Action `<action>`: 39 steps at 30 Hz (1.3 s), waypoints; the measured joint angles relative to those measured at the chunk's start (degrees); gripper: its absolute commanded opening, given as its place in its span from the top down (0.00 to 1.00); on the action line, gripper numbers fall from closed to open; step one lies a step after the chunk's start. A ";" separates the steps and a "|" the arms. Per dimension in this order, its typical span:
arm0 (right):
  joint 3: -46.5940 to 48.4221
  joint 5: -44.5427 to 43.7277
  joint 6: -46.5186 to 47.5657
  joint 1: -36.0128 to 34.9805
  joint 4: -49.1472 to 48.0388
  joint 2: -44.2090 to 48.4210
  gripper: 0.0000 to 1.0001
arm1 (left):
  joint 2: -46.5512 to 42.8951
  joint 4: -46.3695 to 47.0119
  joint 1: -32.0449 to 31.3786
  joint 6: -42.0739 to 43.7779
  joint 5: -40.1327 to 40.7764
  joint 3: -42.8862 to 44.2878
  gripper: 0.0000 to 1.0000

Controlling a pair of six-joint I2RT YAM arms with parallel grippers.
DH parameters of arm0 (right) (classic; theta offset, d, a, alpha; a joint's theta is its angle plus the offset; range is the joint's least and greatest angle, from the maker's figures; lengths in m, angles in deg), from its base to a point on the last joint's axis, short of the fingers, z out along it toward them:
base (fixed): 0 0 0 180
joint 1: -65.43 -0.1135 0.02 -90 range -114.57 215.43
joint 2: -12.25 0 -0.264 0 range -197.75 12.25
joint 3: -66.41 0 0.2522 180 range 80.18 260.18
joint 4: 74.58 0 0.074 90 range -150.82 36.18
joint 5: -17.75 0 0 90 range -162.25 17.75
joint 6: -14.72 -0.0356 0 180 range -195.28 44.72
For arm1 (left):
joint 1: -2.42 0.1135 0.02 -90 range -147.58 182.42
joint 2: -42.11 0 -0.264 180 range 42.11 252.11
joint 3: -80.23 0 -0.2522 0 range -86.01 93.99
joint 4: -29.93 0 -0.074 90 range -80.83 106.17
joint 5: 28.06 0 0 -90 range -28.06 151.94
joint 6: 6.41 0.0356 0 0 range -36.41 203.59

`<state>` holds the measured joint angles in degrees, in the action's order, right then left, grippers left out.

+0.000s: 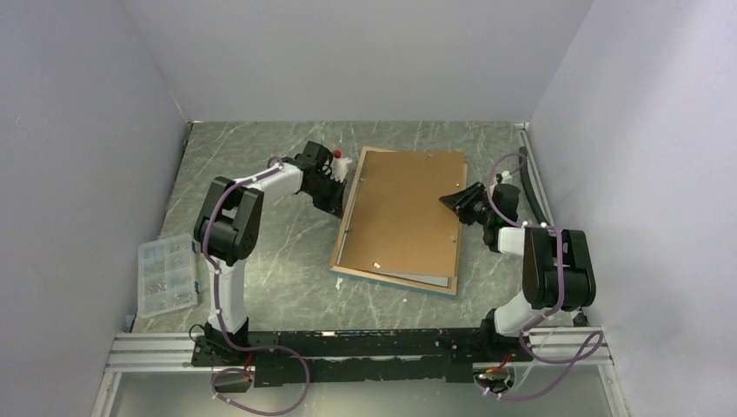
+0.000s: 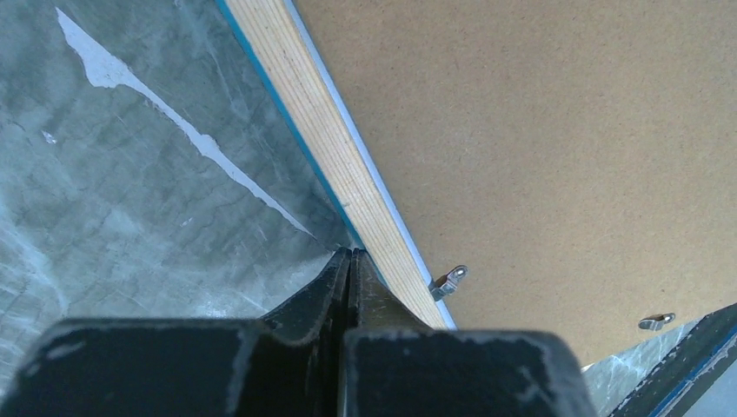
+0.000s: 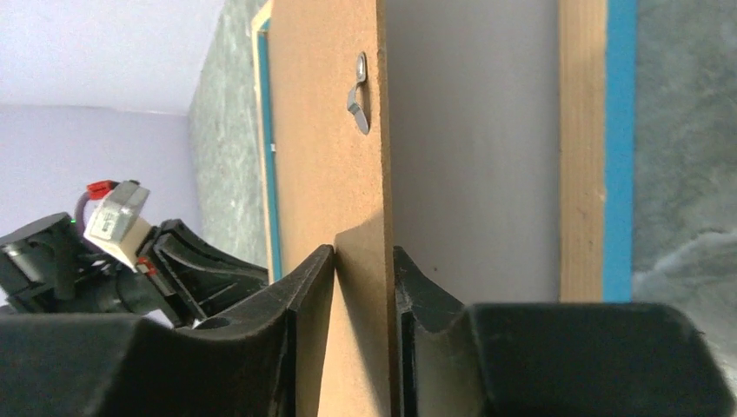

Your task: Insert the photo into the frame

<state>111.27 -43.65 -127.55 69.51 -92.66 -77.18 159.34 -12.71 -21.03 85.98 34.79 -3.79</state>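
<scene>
**Backing board half on, needs squaring up**

The table (image 1: 261, 261) has plenty of bare room in the left half of the top view. The only other thing there is a parts box (image 1: 167, 274) at the lower left, well apart from the work. The right side is tighter, with the right arm close to the wall (image 1: 643, 130).

The frame (image 2: 326, 130) lies face down in the middle of the table, wood back up and blue rim underneath. The board (image 1: 404, 208) sits on it skewed, leaving a strip of the recess showing down the left.

I can't see the photo's (image 3: 469, 156) printed side anywhere. The pale flat surface under the board, inside the wood edge, looks like its white back, but I'm not sure.

The left gripper (image 2: 350, 261) has its fingers pressed together on nothing, tips right against the frame's outer left edge. The right gripper (image 3: 363, 256) has its fingers parted on either side of the board's right edge, and they look loose rather than pinching.

My guess is the photo's already in and this is the board-closing step. The next move calls for nudging the board square so all four sides drop inside the wood lip, with the frame braced from the left.

The little clips (image 2: 448, 280) sit at the inner edge, and I can't tell if they're over the board.
</scene>
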 measured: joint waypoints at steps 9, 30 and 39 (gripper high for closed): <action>0.22 -4.48 4.72 -1.75 6.51 -0.33 0.42 | 0.28 0.79 -0.04 0.02 0.02 -0.83 0.97; 22.25 -29.44 19.96 -15.96 41.20 -5.11 0.09 | -0.13 1.31 0.28 0.85 0.50 -1.99 0.97; 26.01 -32.11 20.79 -17.57 46.60 -5.16 0.00 | -0.72 1.97 0.26 1.29 0.96 -2.73 0.97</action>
<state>137.28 -75.76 -106.77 51.93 -46.06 -82.34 158.62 -10.75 -20.76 87.27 35.75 -6.52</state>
